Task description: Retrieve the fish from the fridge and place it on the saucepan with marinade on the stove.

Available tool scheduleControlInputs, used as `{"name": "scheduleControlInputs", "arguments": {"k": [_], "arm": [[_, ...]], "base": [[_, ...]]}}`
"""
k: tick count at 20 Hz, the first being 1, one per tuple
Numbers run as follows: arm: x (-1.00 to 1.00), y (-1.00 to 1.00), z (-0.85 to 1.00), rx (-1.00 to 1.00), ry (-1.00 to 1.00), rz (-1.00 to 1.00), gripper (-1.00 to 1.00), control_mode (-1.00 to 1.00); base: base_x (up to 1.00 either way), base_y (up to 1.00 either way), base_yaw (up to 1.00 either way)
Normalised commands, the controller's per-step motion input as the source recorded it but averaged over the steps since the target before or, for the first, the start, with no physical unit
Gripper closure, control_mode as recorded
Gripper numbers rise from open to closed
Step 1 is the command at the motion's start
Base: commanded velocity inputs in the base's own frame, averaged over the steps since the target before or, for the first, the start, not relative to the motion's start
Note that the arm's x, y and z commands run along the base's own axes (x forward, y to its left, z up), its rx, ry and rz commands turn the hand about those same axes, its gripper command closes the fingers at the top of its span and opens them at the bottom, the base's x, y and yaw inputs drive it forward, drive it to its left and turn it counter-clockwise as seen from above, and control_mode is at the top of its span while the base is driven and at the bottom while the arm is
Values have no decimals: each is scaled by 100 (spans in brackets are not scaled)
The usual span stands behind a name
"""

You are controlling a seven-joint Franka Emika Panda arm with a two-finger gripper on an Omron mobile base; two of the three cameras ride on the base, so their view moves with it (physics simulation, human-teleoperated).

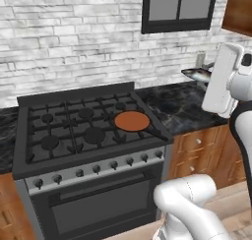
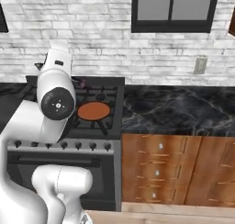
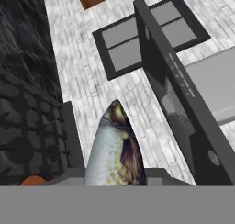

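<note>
Starting at the left of the left base view, we have the stove with the pan sitting on its front right burner, orange-brown inside showing and its handle running toward 4 o'clock. To the right of that lies the dark counter, and above its far right end, at about 2 o'clock from the pan, we see the fish held in the air beside the white forearm. Its long axis lies roughly level, one pointed end aimed back toward the stove at 9 o'clock.

In the hand view the fish rises from between the fingers at the bottom edge and points to 12 o'clock, so we judge the claw clenched on its tail half, though the fingertips themselves are mostly cut off by the bottom of that view. A sliver of the pan shows at 9 o'clock low in that same picture.

The coming move, as we read it, turns on this offset: the pan sits lower and toward 8 o'clock of the fish, well apart, so the carry must sweep forward to the stove and down. The fish looks shorter than the pan is wide, so it should fit inside.
</note>
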Motion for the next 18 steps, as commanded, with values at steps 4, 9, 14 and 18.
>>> {"name": "scheduleControlInputs", "arguments": {"k": [4, 9, 14, 18], "arm": [[0, 0, 0, 0, 0, 0, 100, 100], [0, 0, 0, 0, 0, 0, 100, 100], [0, 0, 0, 0, 0, 0, 100, 100], [0, 0, 0, 0, 0, 0, 100, 100]], "base": [[77, 0, 2], [79, 0, 0], [76, 0, 0], [38, 1, 0]]}}
